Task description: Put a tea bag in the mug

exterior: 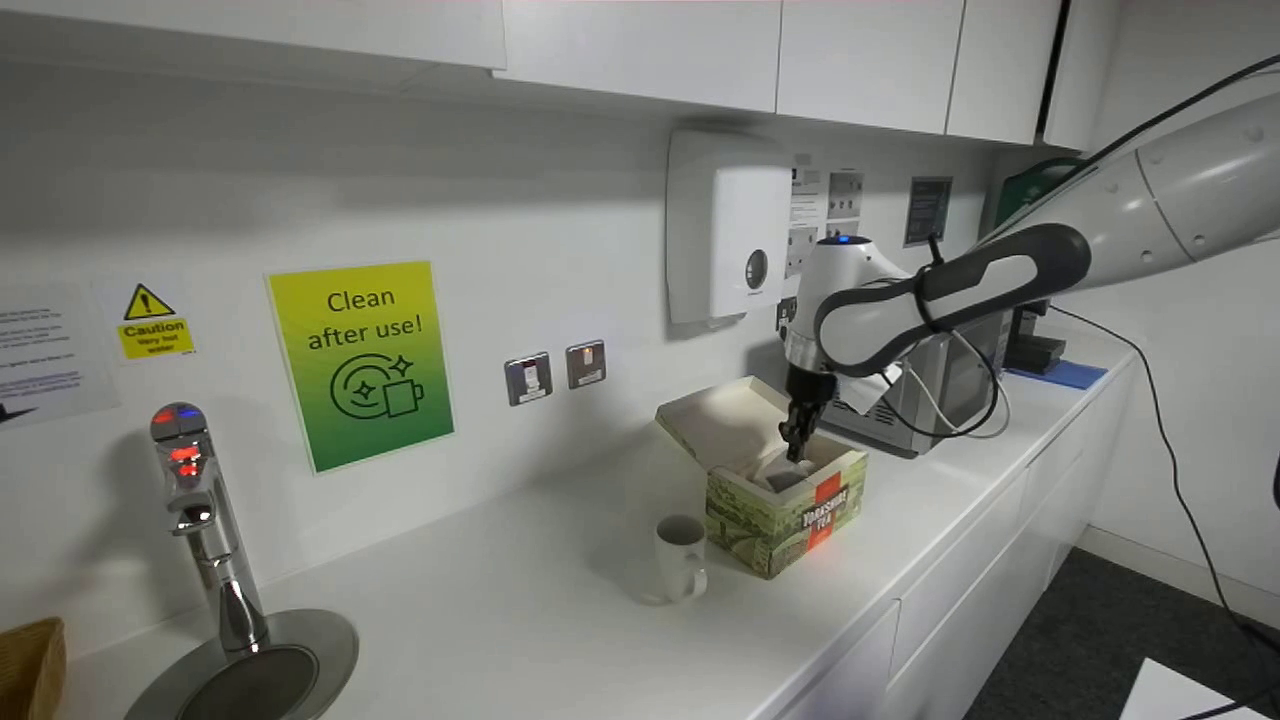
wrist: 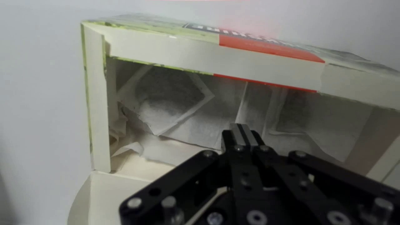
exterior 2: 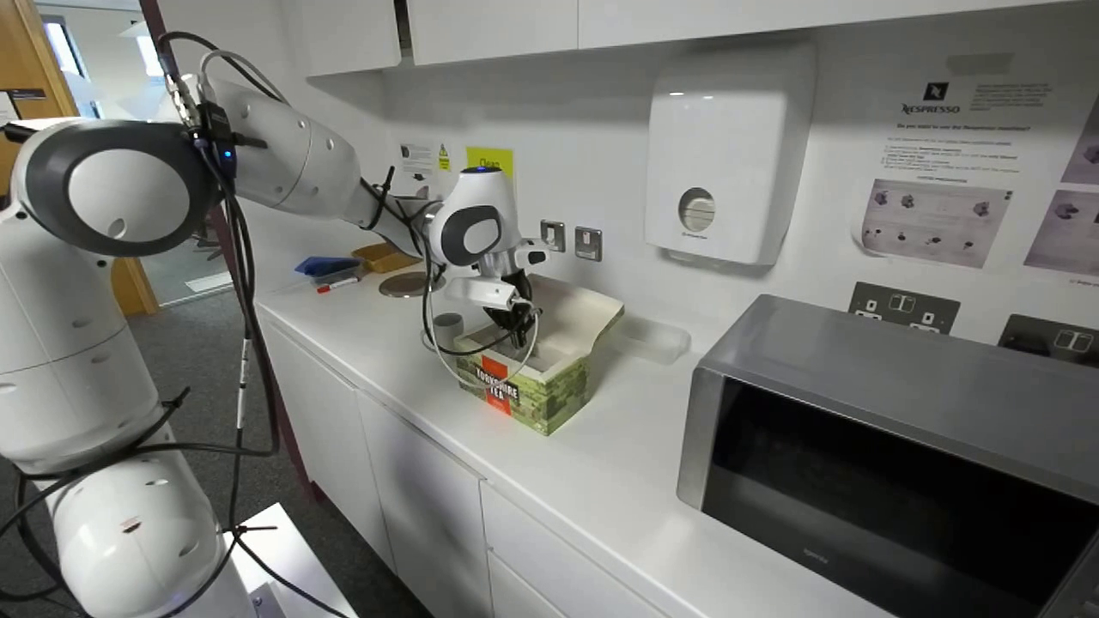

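Pointing downward at the opened box (exterior: 785,520), the jaws are clenched, their fingertips (wrist: 237,134) meeting, with no bag discernible between them in the wrist view. The lid (exterior: 722,420) leans back, presumably to leave the tea bags (wrist: 168,100) reachable from above. The mug (exterior: 677,567) stands upright on the bench (exterior: 500,620), just beside the box, likely keeping the carry short.

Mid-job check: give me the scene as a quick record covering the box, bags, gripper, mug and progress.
Tea box: on the counter, lid open
Tea bags: several, inside the box
Gripper: shut, at the box's opening; whether it pinches a bag, can't tell
Mug: upright on the counter, beside the box; its bottom is hidden
Progress: no bag seen in the mug
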